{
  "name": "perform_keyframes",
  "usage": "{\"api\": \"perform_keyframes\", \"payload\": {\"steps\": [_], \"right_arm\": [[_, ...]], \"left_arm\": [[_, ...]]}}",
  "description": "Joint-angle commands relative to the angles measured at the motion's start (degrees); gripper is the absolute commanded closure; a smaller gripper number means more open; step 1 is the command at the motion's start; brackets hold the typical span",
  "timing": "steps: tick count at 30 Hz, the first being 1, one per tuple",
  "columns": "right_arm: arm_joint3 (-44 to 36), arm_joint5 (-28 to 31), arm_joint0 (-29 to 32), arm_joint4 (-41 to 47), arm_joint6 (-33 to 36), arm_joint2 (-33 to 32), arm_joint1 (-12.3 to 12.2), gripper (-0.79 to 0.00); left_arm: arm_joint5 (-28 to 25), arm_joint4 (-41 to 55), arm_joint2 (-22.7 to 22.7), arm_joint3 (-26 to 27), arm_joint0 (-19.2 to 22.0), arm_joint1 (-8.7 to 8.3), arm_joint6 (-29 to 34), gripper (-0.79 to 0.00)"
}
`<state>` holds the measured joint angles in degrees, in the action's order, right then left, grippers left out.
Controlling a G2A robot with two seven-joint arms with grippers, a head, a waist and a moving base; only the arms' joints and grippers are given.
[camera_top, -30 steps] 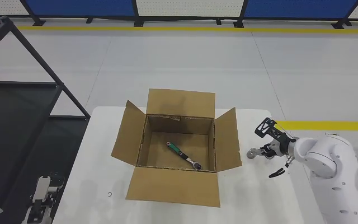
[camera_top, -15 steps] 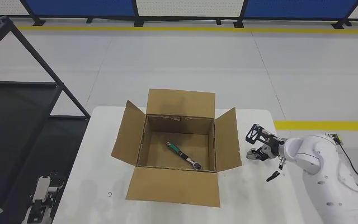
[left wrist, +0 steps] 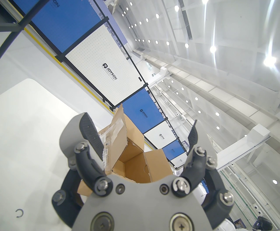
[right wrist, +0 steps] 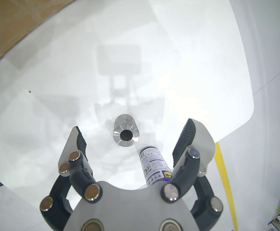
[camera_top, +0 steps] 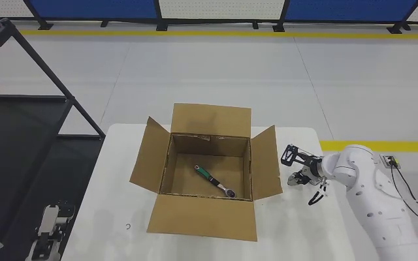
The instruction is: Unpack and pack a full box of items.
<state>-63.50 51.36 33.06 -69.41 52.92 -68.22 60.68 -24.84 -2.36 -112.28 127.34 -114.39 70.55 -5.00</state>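
An open cardboard box [camera_top: 205, 225] stands mid-table with a green-handled ratchet wrench [camera_top: 214, 181] lying on its floor. My right gripper [right wrist: 133, 129] is open, hovering right of the box [right wrist: 19, 19] over a short metal cylinder [right wrist: 126, 131] that stands on the white table between its fingers, apart from both. A spray can [right wrist: 155, 166] stands beside the cylinder, close to one finger [right wrist: 182, 140]. From above, the right gripper [camera_top: 295, 164] is just beyond the box's right flap. My left gripper [left wrist: 140, 121] is open and empty, well above table height off the table's front-left corner, facing the box [left wrist: 133, 157].
The white table [camera_top: 111, 196] has bare room left of the box and in front of the right arm. A small C-shaped ring [camera_top: 128, 226] lies near the front left. A black frame [camera_top: 39, 78] stands to the left of the table.
The right arm has swung left toward the box, bringing its open gripper over the metal cylinder. The box, the wrench and the left arm have stayed put.
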Motion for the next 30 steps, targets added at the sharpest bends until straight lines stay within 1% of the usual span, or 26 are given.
{"api": "perform_keyframes", "payload": {"steps": [1,13,15,17,22,24,26,30], "right_arm": [[0.52,0.32,-0.24,0.01,-0.32,0.39,-0.18,-0.785],[1.47,-1.41,0.13,-0.49,-0.83,1.96,-0.77,-0.785],[1.42,-1.74,0.27,-0.76,-0.9,2.23,-0.84,-0.776],[1.59,-2.09,0.29,-0.92,-1.11,2.57,-0.86,-0.736],[2.7,-3.29,-0.08,-1.16,-1.43,3.92,-0.68,-0.668],[3.31,-3.62,-0.33,-1.04,-1.65,4.33,-0.61,-0.52],[4.18,-3.81,-0.77,-1.13,-1.87,4.62,-0.59,-0.502],[5.18,-4.31,-1.33,-1.17,-2.08,5.29,-0.51,-0.514]], "left_arm": [[0.0,0.0,0.0,0.0,0.0,0.0,0.0,-0.785],[0.0,0.0,0.0,0.0,0.0,0.0,0.0,-0.785],[0.0,0.0,0.0,0.0,0.0,0.0,0.0,-0.785],[0.0,0.0,0.0,0.0,0.0,0.0,0.0,-0.785],[0.0,0.0,0.0,0.0,0.0,0.0,0.0,-0.785],[0.0,0.0,0.0,0.0,0.0,0.0,0.0,-0.785],[0.0,0.0,0.0,0.0,0.0,0.0,0.0,-0.785],[0.0,0.0,0.0,0.0,0.0,0.0,0.0,-0.785]]}}
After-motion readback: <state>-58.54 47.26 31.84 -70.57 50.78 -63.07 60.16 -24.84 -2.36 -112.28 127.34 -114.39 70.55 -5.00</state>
